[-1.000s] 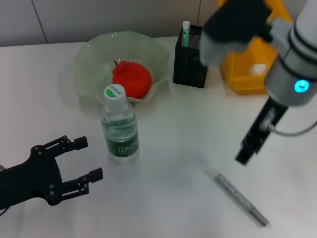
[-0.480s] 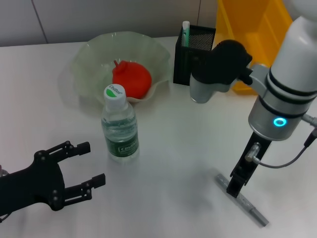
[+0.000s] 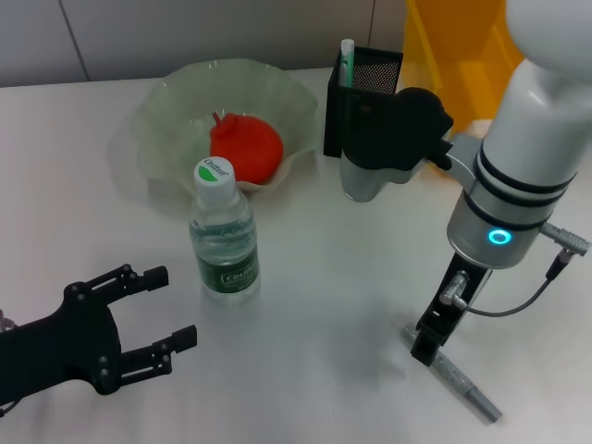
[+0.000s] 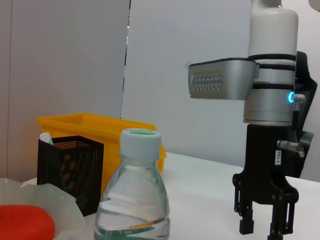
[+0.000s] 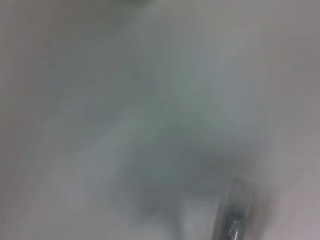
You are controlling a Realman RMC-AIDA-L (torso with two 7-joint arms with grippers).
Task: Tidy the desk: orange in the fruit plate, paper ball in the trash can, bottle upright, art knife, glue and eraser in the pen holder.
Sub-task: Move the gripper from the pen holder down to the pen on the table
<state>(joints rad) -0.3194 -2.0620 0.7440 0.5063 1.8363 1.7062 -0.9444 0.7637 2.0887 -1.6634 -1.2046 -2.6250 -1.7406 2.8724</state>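
Note:
A grey art knife (image 3: 462, 384) lies flat on the white desk at the front right. My right gripper (image 3: 427, 348) points straight down over the knife's left end, fingers apart; it also shows in the left wrist view (image 4: 261, 234). The knife is a blur in the right wrist view (image 5: 230, 220). The clear bottle (image 3: 224, 236) with a white and green cap stands upright. The red-orange fruit (image 3: 245, 148) lies in the pale green fruit plate (image 3: 166, 97). A green and white stick (image 3: 347, 57) stands in the black mesh pen holder (image 3: 356, 125). My left gripper (image 3: 171, 305) is open and empty at the front left. No eraser shows.
A yellow bin (image 3: 458, 46) stands at the back right behind the pen holder. The right arm's elbow housing (image 3: 388, 143) hangs over the desk in front of the pen holder. The bottle (image 4: 134, 200) stands close in front of my left gripper.
My right arm has swung forward and down, and its gripper has come from above the desk to the knife's left end. My left gripper has shifted slightly toward the front.

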